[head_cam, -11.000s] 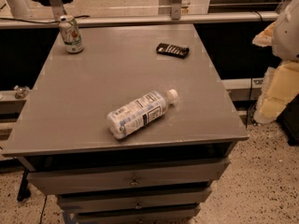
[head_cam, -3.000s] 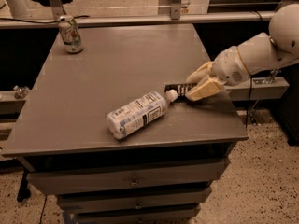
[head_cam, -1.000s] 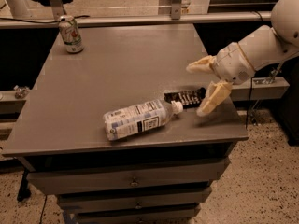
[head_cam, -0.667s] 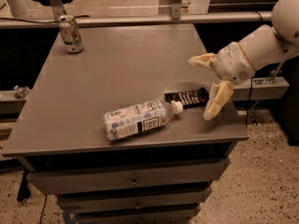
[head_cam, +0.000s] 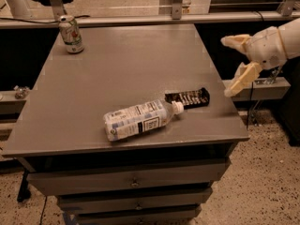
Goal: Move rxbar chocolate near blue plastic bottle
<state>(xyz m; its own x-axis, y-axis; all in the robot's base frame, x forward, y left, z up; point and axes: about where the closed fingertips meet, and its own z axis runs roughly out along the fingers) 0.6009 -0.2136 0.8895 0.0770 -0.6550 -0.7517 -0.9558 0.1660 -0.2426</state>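
The rxbar chocolate (head_cam: 188,97) lies flat on the grey table (head_cam: 122,64), near its right front edge. Its left end is right beside the white cap of the blue plastic bottle (head_cam: 139,119). The bottle lies on its side, cap pointing right toward the bar. My gripper (head_cam: 233,64) is open and empty. It hangs in the air past the table's right edge, up and to the right of the bar, apart from it.
A green-and-white soda can (head_cam: 71,34) stands upright at the table's far left corner. Drawers sit under the tabletop. A rail runs behind the table. A ledge sits to the right, below my gripper.
My gripper has let go of the bar and pulled back to the right, off the table. The bar and the bottle lie where they were a second ago.
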